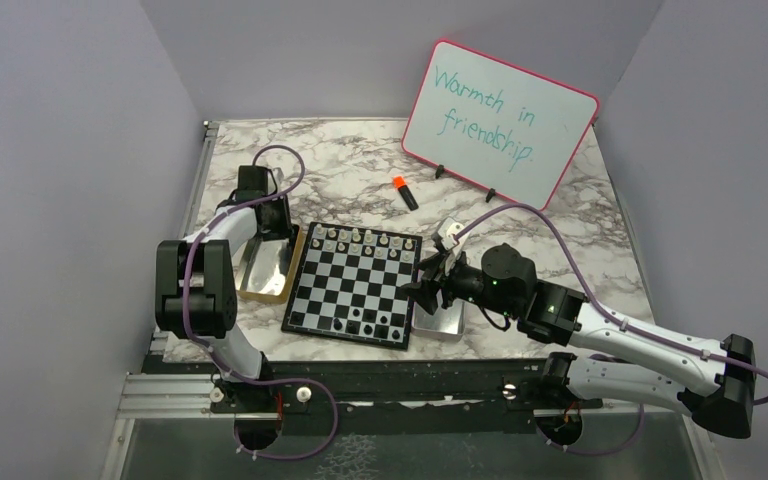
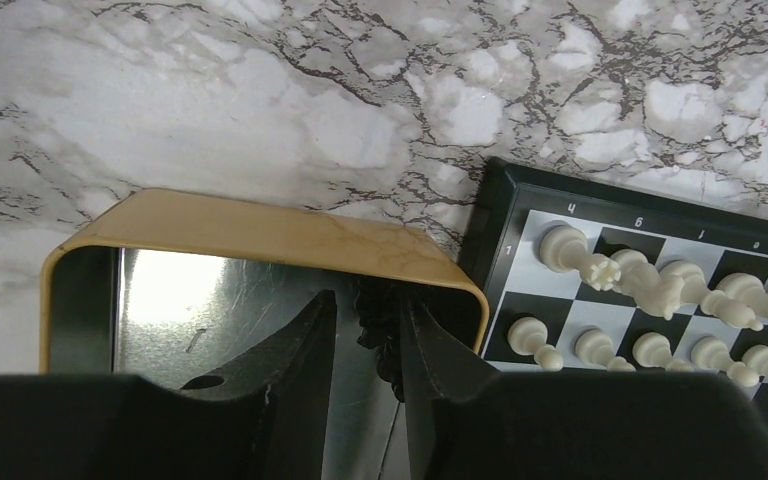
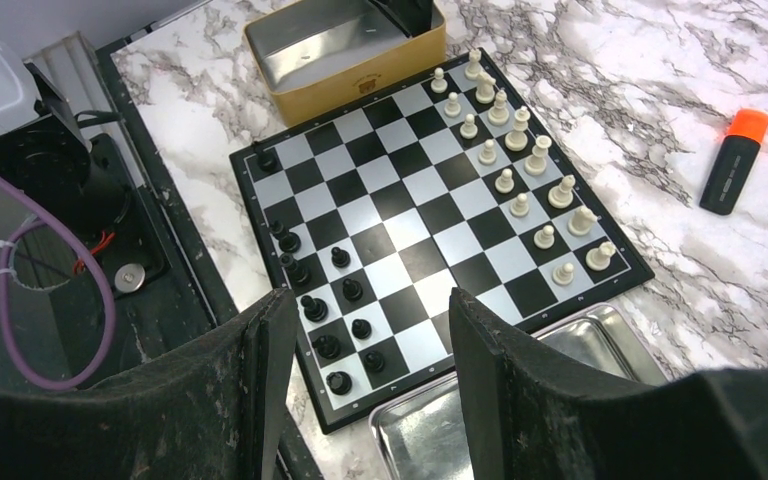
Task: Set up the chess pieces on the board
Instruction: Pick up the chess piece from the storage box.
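The board (image 1: 352,282) lies mid-table. White chess pieces (image 1: 365,238) fill its far rows and black ones (image 1: 360,322) stand on its near rows. My left gripper (image 2: 368,300) is down inside the gold tray (image 2: 260,230), its jaws a little apart. A black chess piece (image 2: 380,330) lies between them against the right finger, with a gap to the left finger. My right gripper (image 3: 370,300) hangs open and empty over the middle of the board's (image 3: 400,200) right edge, beside the silver tray (image 3: 560,350).
The gold tray (image 1: 260,290) sits against the board's left edge and the silver tray (image 1: 440,322) against its right. An orange-capped marker (image 1: 405,192) lies behind the board. A pink-framed whiteboard (image 1: 500,120) leans at the back right. Grey walls close in the sides.
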Robot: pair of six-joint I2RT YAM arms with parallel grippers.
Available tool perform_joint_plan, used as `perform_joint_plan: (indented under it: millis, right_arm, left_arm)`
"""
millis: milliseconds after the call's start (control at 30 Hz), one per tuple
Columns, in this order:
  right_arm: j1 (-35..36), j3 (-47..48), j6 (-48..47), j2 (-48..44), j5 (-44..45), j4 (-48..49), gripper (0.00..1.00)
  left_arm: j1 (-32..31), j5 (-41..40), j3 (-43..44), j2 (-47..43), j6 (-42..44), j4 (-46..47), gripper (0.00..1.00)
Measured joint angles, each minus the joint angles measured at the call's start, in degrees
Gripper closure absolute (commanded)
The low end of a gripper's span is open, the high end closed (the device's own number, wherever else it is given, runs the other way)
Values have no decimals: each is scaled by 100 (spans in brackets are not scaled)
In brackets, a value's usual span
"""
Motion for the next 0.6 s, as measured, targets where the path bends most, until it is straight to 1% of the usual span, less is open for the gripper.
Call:
perform_joint_plan:
  millis: [233, 333, 433, 600]
  right_arm:
    - [0, 0, 26, 0, 0, 0, 38]
    - [0, 0, 48, -2, 0, 0, 38]
    - [0, 0, 61, -7, 0, 2, 39]
    - [0, 0, 63, -7, 0, 2, 38]
  left_arm:
    - [2, -20, 2, 127, 0, 2, 74]
    - [2, -39, 2, 129, -4, 0, 79]
    - [2, -44, 9, 131, -22, -2, 82]
    - [2, -48, 17, 133, -50, -20, 83]
